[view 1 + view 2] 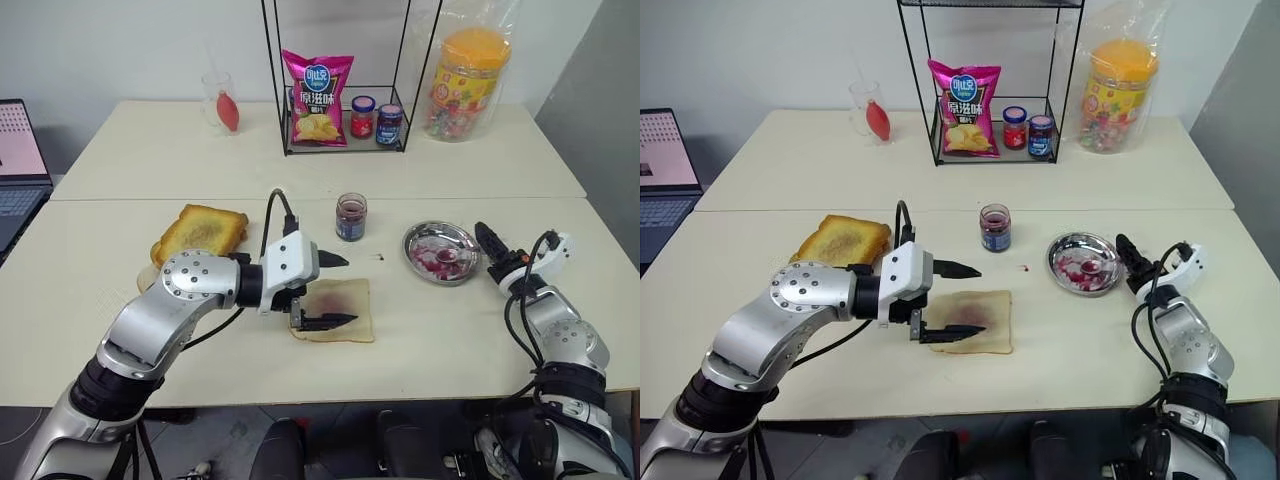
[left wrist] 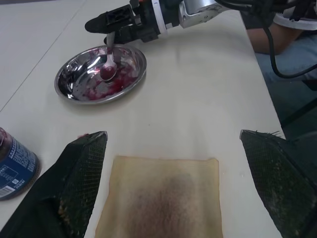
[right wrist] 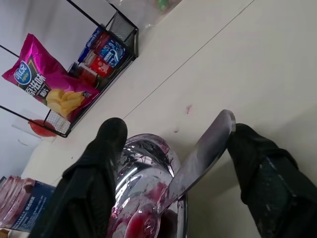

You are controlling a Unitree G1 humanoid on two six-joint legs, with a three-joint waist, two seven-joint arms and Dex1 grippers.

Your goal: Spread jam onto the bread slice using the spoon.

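A pale table [image 1: 150, 160] by a white wall carries the bread slice [image 1: 340, 305]. The left gripper [image 1: 333, 290] hovers over it, spread wide and empty. The right gripper [image 3: 173, 163] straddles the spoon [image 3: 195, 161] handle at a steel dish [image 1: 440, 252]; a firm grip cannot be told.

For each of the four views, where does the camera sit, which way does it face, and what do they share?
Left eye, right eye: head stereo pair facing forward and down over the table; both arms show.
Left wrist: looks along the open left pincer over the bread slice toward the steel dish and right pincer.
Right wrist: low, looking between its two fingers, which flank the spoon handle, toward the wire rack.
Shared: dish, spoon and jam appear in all views.
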